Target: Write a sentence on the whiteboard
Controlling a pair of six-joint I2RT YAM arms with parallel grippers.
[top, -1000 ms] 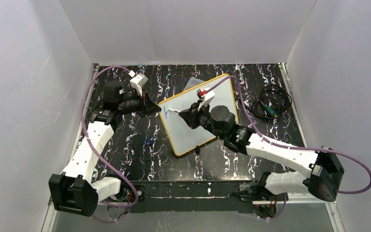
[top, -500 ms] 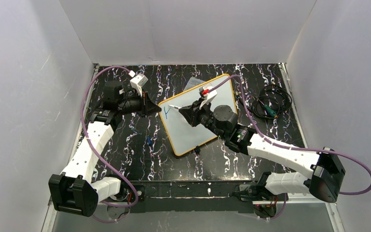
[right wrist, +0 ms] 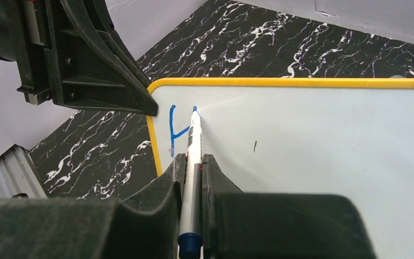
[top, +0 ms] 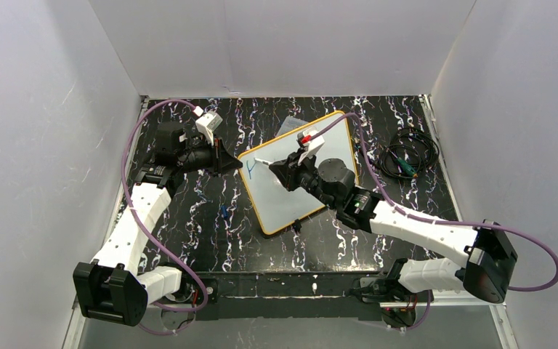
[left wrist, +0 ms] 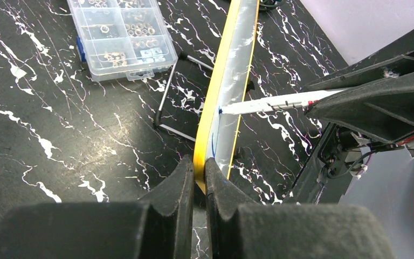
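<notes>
Whiteboard [top: 282, 205] propped upright in the middle of the table [top: 196, 218], nearer its far edge. Pinching its yellow frame with the left fingers [left wrist: 178, 186], clamping the marker [right wrist: 194, 140] tight between the right fingers [right wrist: 170, 181], tip touching the board beside the first blue strokes of the sentence [right wrist: 171, 129]. Risky to press too hard here: could tip the board out of that pinch and skew the letter

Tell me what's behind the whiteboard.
A clear compartment box of small parts lies behind the whiteboard, beside its wire stand. From above, the board hides most of both.
</notes>
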